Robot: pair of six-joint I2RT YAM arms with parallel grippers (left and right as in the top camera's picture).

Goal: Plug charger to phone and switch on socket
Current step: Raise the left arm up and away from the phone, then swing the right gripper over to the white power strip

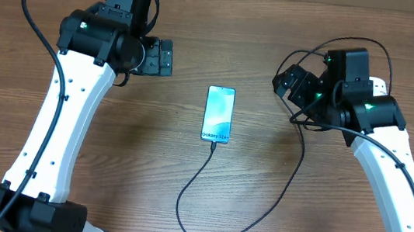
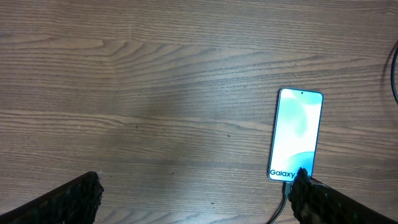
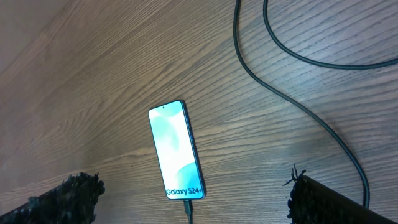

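Observation:
The phone (image 1: 219, 114) lies flat mid-table with its light-blue screen lit; it also shows in the left wrist view (image 2: 297, 134) and the right wrist view (image 3: 176, 149). The charger cable (image 1: 191, 188) meets the phone's near short end, and its tip (image 3: 188, 208) appears seated there. From there it loops toward the front edge and back up to the right arm. My left gripper (image 1: 160, 58) hangs open to the phone's upper left, holding nothing. My right gripper (image 1: 285, 80) hangs open to its upper right, also holding nothing. The socket is partly in view behind the right arm.
Bare wood-grain table (image 1: 225, 24) lies all round the phone. In the right wrist view a black cable (image 3: 298, 106) curves across the table to the phone's right. Both white arms run down the table's sides to bases at the front edge.

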